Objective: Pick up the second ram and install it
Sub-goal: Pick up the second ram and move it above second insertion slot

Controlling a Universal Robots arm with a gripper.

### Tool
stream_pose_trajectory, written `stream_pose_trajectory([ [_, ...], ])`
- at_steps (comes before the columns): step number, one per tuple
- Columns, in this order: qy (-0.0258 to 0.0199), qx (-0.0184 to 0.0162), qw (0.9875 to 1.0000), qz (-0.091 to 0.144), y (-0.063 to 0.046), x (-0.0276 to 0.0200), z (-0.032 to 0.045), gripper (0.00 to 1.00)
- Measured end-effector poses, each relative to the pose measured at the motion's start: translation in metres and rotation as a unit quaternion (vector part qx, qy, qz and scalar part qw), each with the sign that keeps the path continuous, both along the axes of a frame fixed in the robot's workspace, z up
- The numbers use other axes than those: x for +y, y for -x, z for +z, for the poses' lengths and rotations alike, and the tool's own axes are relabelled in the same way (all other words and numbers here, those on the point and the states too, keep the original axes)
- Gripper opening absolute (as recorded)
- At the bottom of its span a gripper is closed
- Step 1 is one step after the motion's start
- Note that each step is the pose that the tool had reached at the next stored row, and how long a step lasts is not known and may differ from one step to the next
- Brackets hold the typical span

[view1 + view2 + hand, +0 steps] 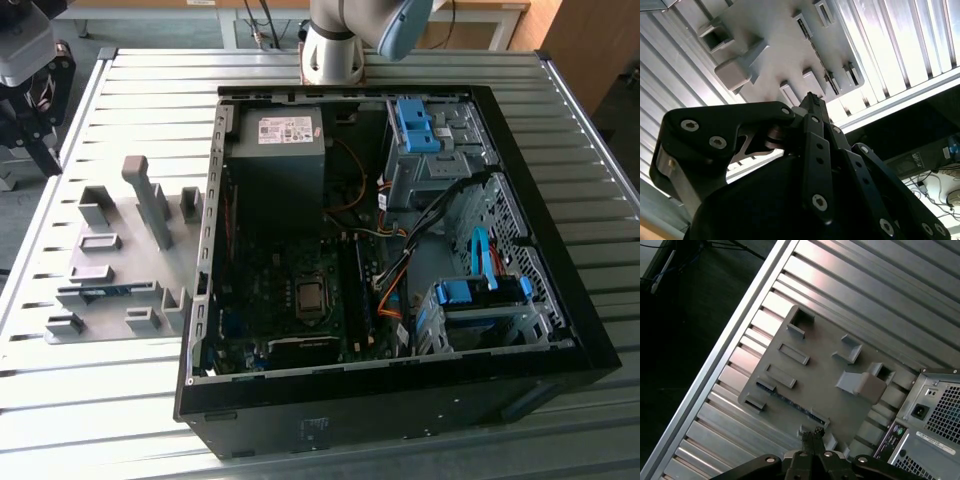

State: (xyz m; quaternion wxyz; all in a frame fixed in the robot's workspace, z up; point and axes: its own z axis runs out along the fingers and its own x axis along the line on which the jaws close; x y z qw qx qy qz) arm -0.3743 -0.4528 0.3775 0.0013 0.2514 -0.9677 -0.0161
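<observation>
The second ram [97, 291] is a thin blue stick standing on edge in the long slot of the grey fixture plate [120, 245], at the exterior view's left beside the open computer case. In both wrist views it shows as a dark strip [790, 402] [815, 47] in that slot. My gripper [813, 432] [812, 100] hangs well above the plate, its tips seen over the plate's edge close to one end of the stick. The fingers are shut together with nothing between them.
The open computer case [560, 330] lies on the slatted metal table, with the green motherboard [270, 290], its long black slots [352, 300] and a power supply [275, 160] inside. Grey fixture blocks [150, 200] stand up from the plate. The arm's base [335, 50] stands behind the case.
</observation>
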Motion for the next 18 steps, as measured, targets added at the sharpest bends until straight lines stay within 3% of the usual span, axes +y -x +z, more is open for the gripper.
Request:
stream_pose_trajectory([
  [18, 0.0000, 0.0000, 0.9999, 0.013, 0.0000, 0.0000, 0.0000, 0.10],
])
